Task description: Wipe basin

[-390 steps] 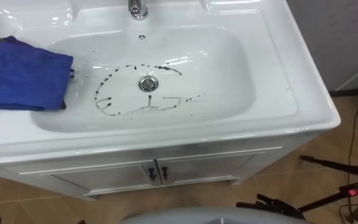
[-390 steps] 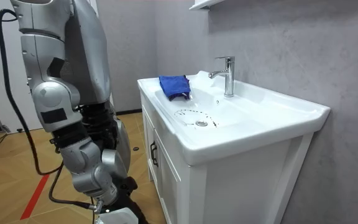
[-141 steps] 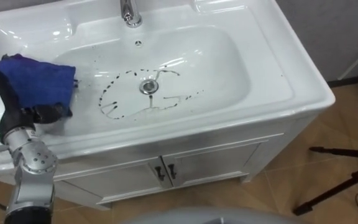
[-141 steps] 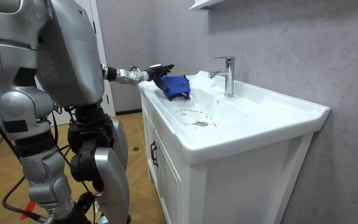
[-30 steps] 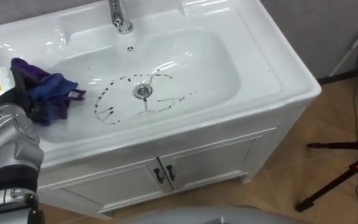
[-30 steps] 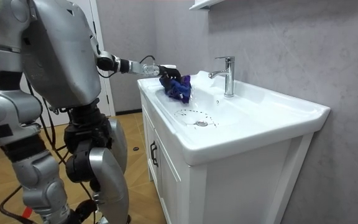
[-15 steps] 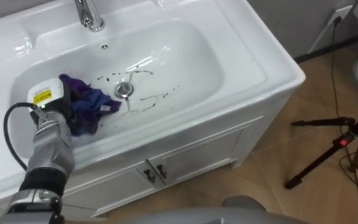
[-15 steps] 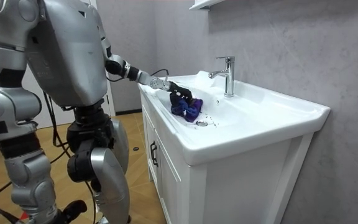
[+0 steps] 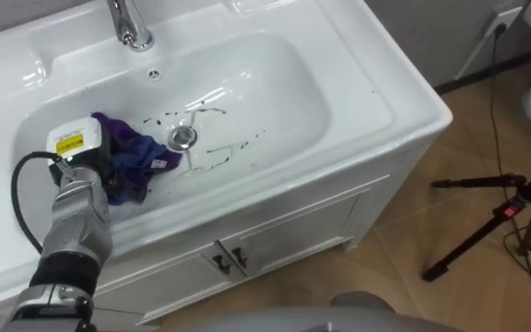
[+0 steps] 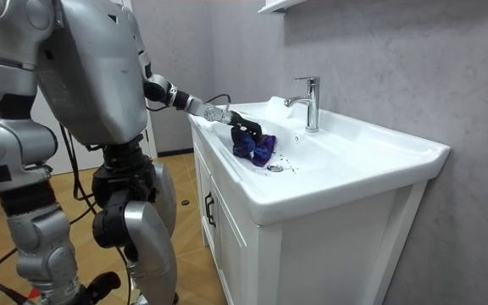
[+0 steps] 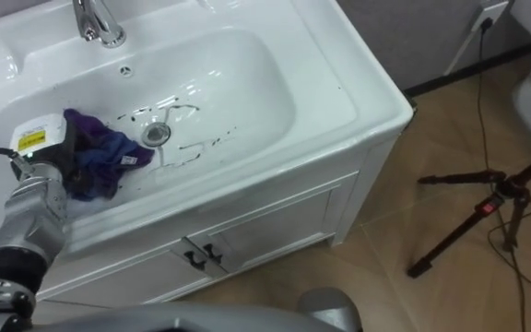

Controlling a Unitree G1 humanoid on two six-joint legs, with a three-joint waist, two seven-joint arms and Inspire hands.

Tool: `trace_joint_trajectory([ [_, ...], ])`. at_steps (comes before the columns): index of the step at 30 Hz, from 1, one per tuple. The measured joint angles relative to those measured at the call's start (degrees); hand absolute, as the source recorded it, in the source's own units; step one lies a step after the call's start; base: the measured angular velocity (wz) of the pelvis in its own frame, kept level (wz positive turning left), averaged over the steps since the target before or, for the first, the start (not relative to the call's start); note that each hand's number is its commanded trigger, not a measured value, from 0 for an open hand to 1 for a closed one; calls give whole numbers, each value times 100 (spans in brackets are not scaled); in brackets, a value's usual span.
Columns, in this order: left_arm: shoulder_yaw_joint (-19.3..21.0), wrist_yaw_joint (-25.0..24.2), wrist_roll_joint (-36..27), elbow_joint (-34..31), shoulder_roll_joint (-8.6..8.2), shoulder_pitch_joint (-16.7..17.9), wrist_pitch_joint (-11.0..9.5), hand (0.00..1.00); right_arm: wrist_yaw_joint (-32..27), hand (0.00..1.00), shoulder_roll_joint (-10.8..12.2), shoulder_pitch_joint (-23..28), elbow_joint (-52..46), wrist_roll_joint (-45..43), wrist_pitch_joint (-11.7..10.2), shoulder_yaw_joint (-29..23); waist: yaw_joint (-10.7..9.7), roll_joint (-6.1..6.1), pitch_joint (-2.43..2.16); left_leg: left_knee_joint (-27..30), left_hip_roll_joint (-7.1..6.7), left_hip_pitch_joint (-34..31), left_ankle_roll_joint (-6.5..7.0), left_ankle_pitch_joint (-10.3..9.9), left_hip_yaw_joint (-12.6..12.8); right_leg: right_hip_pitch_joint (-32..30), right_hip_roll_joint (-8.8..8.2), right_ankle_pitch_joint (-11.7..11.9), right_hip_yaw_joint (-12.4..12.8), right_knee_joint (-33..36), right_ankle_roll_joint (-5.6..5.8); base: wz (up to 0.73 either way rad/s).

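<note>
1. The white basin (image 9: 358,97) holds the blue cloth (image 9: 141,161). The cloth lies bunched on the bowl's floor at the robot's left, just beside the drain (image 9: 183,137).
2. The left hand (image 9: 88,159) reaches into the bowl from the lower left. Its dark fingers curl over the bunch and grasp it against the porcelain.
3. Thin dark marks (image 9: 233,144) lie on the bowl's floor behind and to the right of the drain, and the nearest of them reach the cloth's edge.
4. The tap (image 9: 129,23) stands on the back rim above a small overflow hole (image 9: 154,72), well apart from the hand.
5. Under the basin the cabinet doors (image 9: 275,235) are closed, with two dark handles meeting at the middle.
6. A black tripod (image 9: 491,217) stands on the wooden floor (image 9: 385,286) to the right of the cabinet.
7. In the room view the robot stands upright at the cabinet's front, on the room view's left, with its left arm stretched over the rim.
</note>
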Motion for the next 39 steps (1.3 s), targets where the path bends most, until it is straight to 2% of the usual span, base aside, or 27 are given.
trace_joint_trajectory([
  [3,-1,-116,22,15,-7,45,7,100,-27,0,0,-8,-4,-186,24,-6,10,29,-22,-2,12,21,0,0,102,6,12,0,29,-4,0,-5],
  [9,-41,-459,106,15,-3,65,67,100,-59,0,-3,-22,2,-204,48,-8,6,60,-26,-1,26,163,0,0,145,59,37,-3,68,-5,-13,-3],
  [13,-114,-563,109,-25,1,72,168,100,-55,0,-3,-42,1,-201,126,-9,-5,43,-26,-12,25,193,-1,0,178,79,34,-4,74,2,-13,0],
  [17,-113,-603,105,116,13,16,175,100,-71,0,-1,-68,-14,-176,230,-10,-5,15,-28,1,27,198,-1,0,271,80,34,-4,113,3,-13,-3],
  [21,63,-590,-40,376,30,56,119,100,-38,0,-10,-121,-32,-253,219,-209,59,16,-30,-1,35,312,-1,0,439,108,72,-4,266,33,-19,-22],
  [27,454,-569,-502,635,49,55,7,100,51,0,-21,-55,-42,-428,229,-523,31,-19,-35,-10,19,462,-1,0,515,96,94,-86,413,204,-35,-12],
  [31,642,-495,-1228,843,75,56,-13,100,201,0,-21,61,-60,-446,261,-545,23,-31,-43,-11,30,511,-2,-1,563,96,117,-142,476,290,-67,-10],
  [35,863,-466,-2404,1116,139,55,-215,100,322,0,-27,95,-43,-482,292,-548,28,-38,-46,-2,37,593,-2,-1,591,143,140,-140,536,298,-67,-2],
  [39,902,-470,-3429,1373,172,32,-449,100,396,0,-24,73,-59,-529,282,-544,33,-52,-50,-16,25,662,-6,-3,594,198,132,-152,540,300,-54,-2],
])
